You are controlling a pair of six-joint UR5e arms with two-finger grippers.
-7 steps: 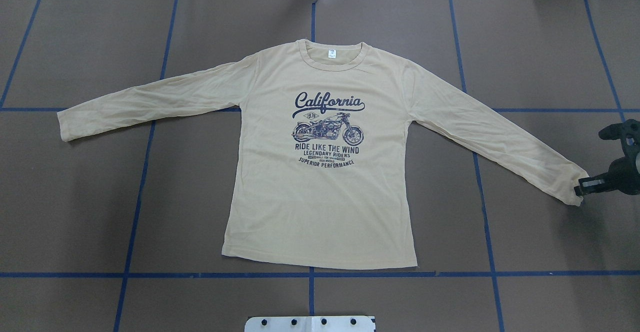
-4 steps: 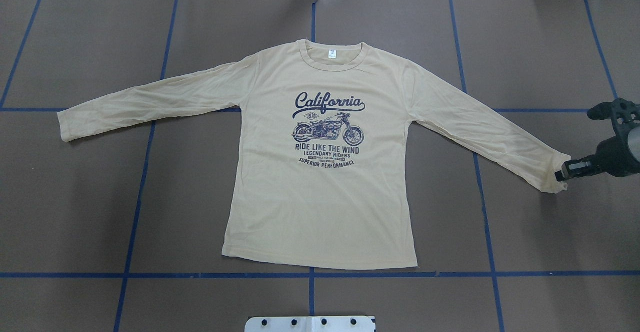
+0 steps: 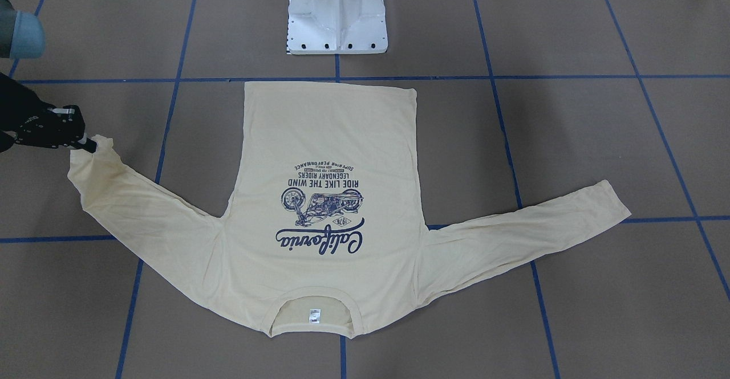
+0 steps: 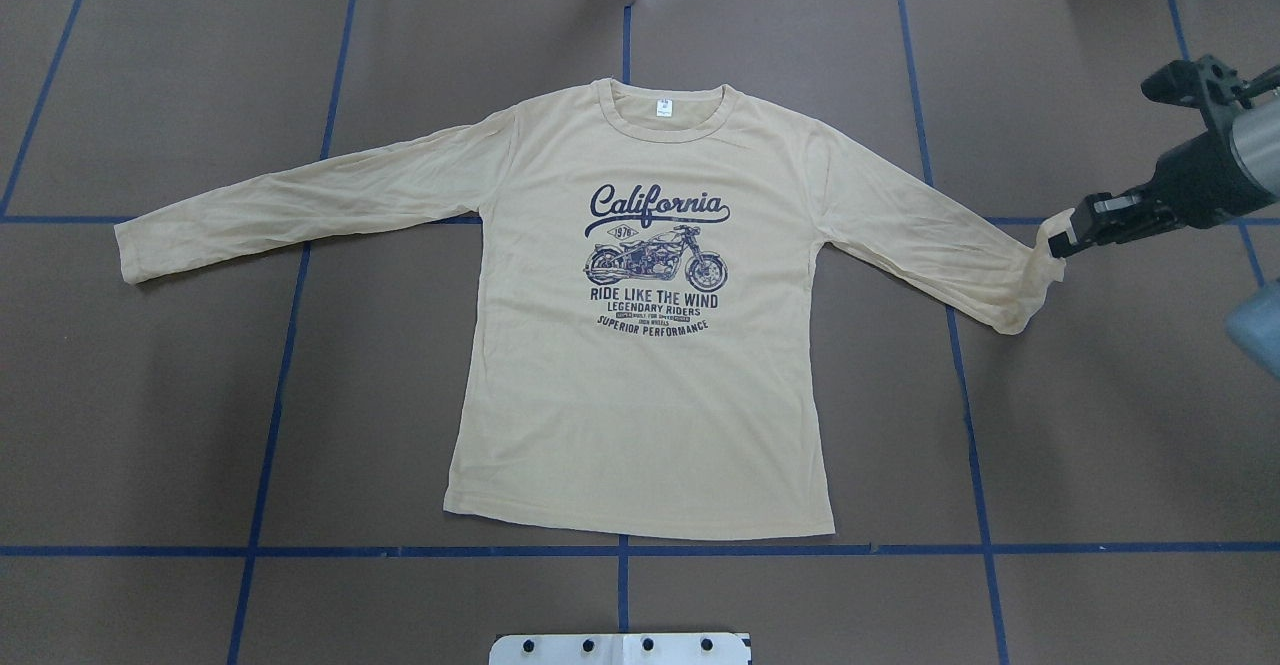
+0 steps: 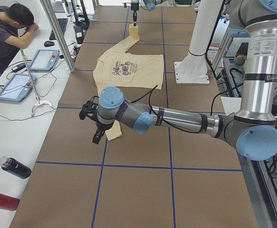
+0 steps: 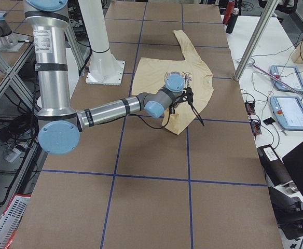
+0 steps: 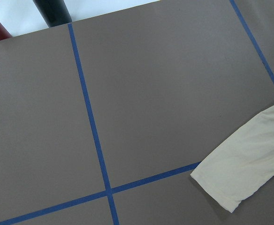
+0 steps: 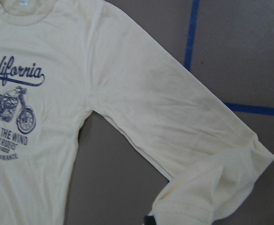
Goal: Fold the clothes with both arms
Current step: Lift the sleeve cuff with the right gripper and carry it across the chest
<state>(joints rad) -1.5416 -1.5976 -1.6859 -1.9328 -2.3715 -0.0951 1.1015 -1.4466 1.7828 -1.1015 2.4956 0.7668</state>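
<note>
The cream-yellow shirt (image 4: 640, 375) lies flat, print up, collar toward the table's far side, both sleeves spread. My right gripper (image 4: 1062, 235) is shut on the right sleeve's cuff (image 4: 1040, 275) and holds it lifted off the table, so the sleeve end sags and bunches. The front-facing view shows the same gripper (image 3: 86, 143) at the raised cuff (image 3: 100, 148), and the right wrist view shows the bunched cuff (image 8: 212, 192). The left sleeve's cuff (image 4: 135, 250) lies flat on the table. My left gripper (image 5: 96, 137) hovers above that cuff (image 7: 240, 173); I cannot tell whether it is open or shut.
The white pedestal base (image 3: 337, 14) stands at the near-robot edge behind the shirt's hem. Blue tape lines (image 4: 270, 425) grid the brown table. A person (image 5: 5, 33) sits at a side bench with tablets (image 5: 43, 59) and bottles (image 5: 13, 167). A metal post (image 6: 255, 41) stands beside the table.
My right gripper has carried the right cuff up off the table, inward and toward the far side. The sleeve end now hangs bunched instead of lying straight.
</note>
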